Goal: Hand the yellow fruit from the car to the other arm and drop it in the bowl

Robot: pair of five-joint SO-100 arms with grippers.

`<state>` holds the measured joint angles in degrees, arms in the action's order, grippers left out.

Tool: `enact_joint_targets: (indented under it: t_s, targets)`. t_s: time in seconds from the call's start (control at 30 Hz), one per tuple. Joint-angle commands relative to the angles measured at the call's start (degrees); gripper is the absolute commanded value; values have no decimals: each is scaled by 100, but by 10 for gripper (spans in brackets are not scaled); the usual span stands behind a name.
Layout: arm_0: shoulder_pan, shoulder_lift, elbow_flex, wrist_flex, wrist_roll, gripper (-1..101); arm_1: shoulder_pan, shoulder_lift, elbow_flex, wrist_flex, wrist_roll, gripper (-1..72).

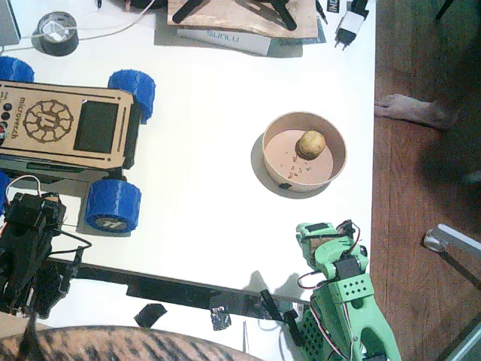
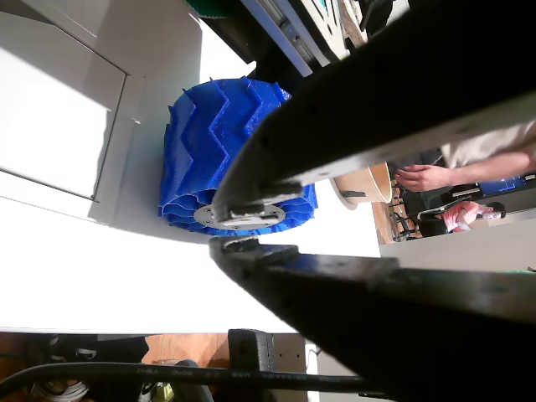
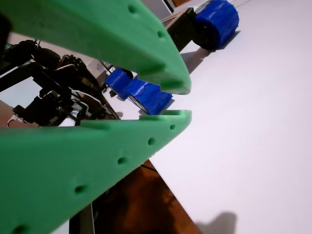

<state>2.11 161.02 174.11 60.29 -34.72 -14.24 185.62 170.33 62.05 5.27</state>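
Observation:
The yellow fruit [image 1: 311, 144] lies inside the tan bowl [image 1: 269, 154] at the table's centre right. At the left stands the wooden car [image 1: 60, 120] on blue wheels, its deck bare. My left gripper [image 1: 60, 219], the black one, sits low beside the car's near wheel [image 1: 113, 204], jaws together on nothing. A wrist view shows those black jaws [image 2: 219, 226] before that wheel [image 2: 218, 142], with the bowl [image 2: 364, 186] beyond. My right gripper [image 1: 319, 237], the green one, is folded back below the bowl; its jaws [image 3: 189, 101] are open and hold nothing.
A black tape roll [image 1: 58, 34], a box [image 1: 240, 22] and a plug [image 1: 349, 26] line the far edge. The table ends at the right, where a person's foot [image 1: 413, 109] rests on wooden floor. A black bar [image 1: 173, 289] runs along the front edge.

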Motion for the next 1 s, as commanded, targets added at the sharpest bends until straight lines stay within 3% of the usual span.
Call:
enact_joint_targets:
  t_s: [0.0,0.97]
  targets:
    - [44,18,-9,79,0,1,-53,35,-18,-132,-70,1]
    - [44,26,-9,79,0,1,-149,35,88,-237,-158,1]
